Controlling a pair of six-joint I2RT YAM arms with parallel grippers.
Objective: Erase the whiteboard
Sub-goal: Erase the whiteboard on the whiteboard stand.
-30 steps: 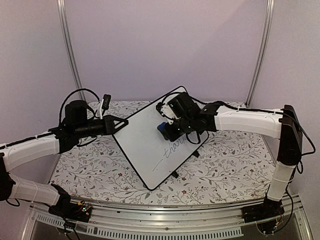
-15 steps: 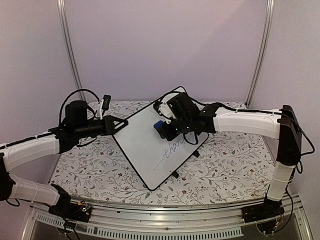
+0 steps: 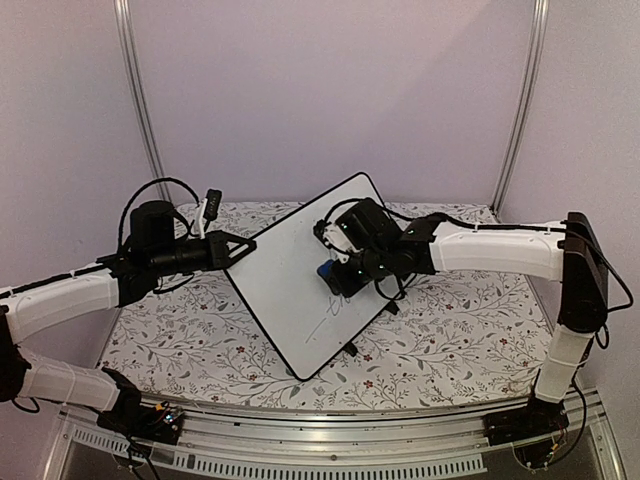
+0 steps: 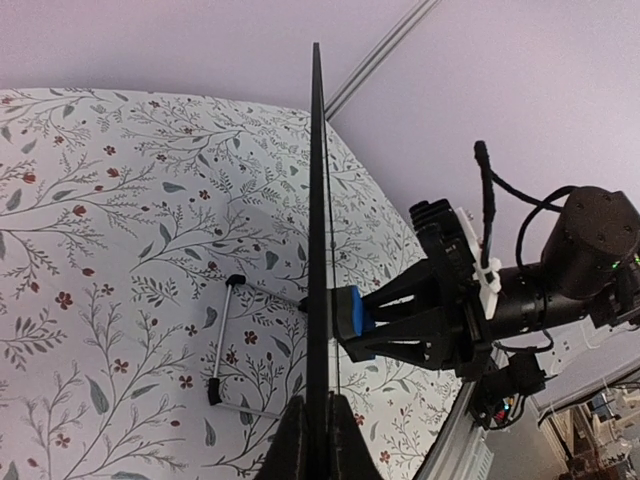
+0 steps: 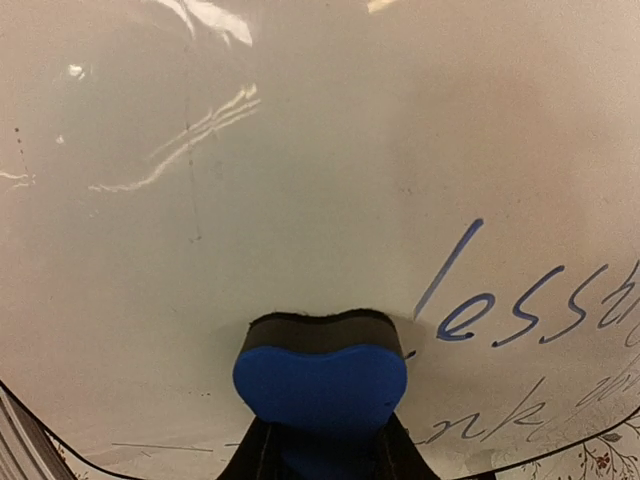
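Fingers, left: I watched the left gripper [image 3: 232, 250] clamped shut on the left edge of the whiteboard [image 3: 285, 290], its fingers [image 4: 295, 442] pinching the thin black frame from both sides.
Fingers, right: the right gripper [image 3: 337, 272] was closed to a narrow gap on the blue eraser [image 3: 327, 270], squeezing its two sides.
Whiteboard: it stood tilted and turned corner-up over the middle of the worktop [image 3: 450, 330], one corner pointing toward the far edge. From the left wrist I saw it edge-on.
Eraser: its dark felt face lay against the board's white face, just left of where the writing began.
Writing: blue handwriting [image 5: 520, 310] ran to the right of the eraser in the right wrist view, with fainter words below it near the board's lower edge.
Stand: a wire stand [image 4: 225, 340] reached out behind the board and rested on the worktop.
Worktop: it carried a floral-patterned cover.
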